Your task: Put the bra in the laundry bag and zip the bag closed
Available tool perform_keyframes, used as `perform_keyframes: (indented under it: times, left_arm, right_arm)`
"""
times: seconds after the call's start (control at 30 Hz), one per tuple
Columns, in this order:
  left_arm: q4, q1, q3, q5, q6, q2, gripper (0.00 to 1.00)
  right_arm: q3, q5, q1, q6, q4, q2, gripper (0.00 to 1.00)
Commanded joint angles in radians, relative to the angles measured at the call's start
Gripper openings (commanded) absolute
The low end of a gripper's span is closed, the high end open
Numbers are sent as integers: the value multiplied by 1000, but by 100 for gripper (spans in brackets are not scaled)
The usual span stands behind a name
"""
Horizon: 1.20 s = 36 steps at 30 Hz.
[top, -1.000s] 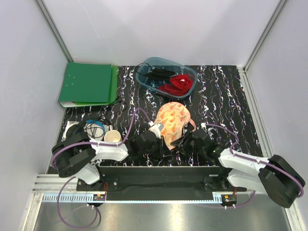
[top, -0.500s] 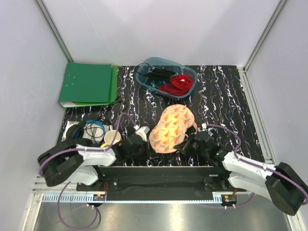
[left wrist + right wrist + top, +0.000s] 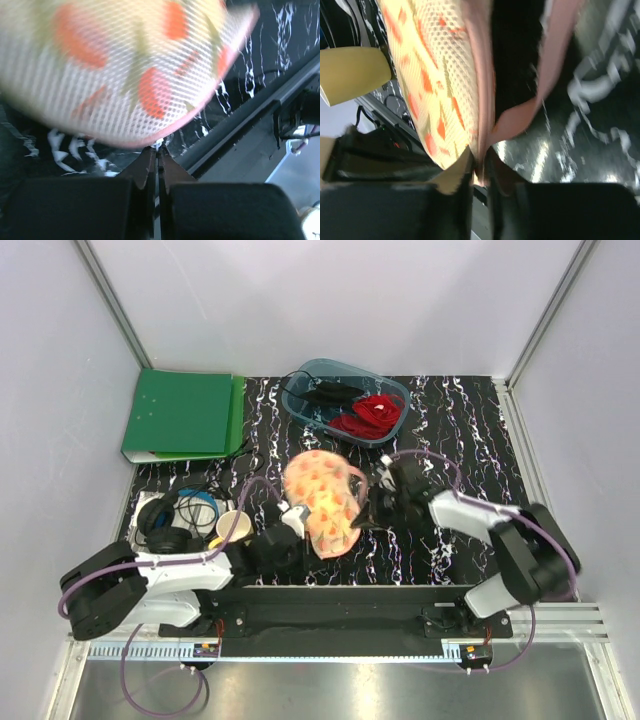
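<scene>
The laundry bag [image 3: 320, 500] is a peach pouch with orange print and pink trim, held between both grippers near the table's middle. My left gripper [image 3: 298, 532] is shut on a small whitish tab at the bag's pink edge [image 3: 158, 145]; the mesh bag [image 3: 125, 75] fills that view. My right gripper [image 3: 360, 522] is shut on the bag's pink trim [image 3: 481, 165], and the bag [image 3: 435, 90] hangs in front of it with a dark gap beside the trim. The yellow bra is not visible in any view.
A blue-grey tub [image 3: 392, 392] with red and black garments stands at the back. A green binder [image 3: 180, 415] lies at the back left. A paper cup [image 3: 232, 526] and headphones with cables [image 3: 175, 515] sit at the near left. The table's front rail [image 3: 250, 125] is close to the left gripper.
The bag has moved left and away from the front edge. My right arm has swung forward with it. My left gripper has stayed at the bag's near edge.
</scene>
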Motion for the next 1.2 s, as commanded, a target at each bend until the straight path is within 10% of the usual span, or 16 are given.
perform_keyframes:
  times: [0.0,0.33,0.7,1.17]
  left_arm:
    - [119,-63,87,10,-46,96,0]
    - [226,-75,232,71,-62,282,0]
    - [235,-75,235,88,-66,294,0]
    - [229,-77,198,79,-68,260,0]
  right_arm:
    - [202,-113,-4,-193,-160,170,37]
    - [96,63,-1,-34,-262,-60,99]
    - [-233,83,115,293,206,-267,100]
    - [-317,192,137,351,433,-163,29]
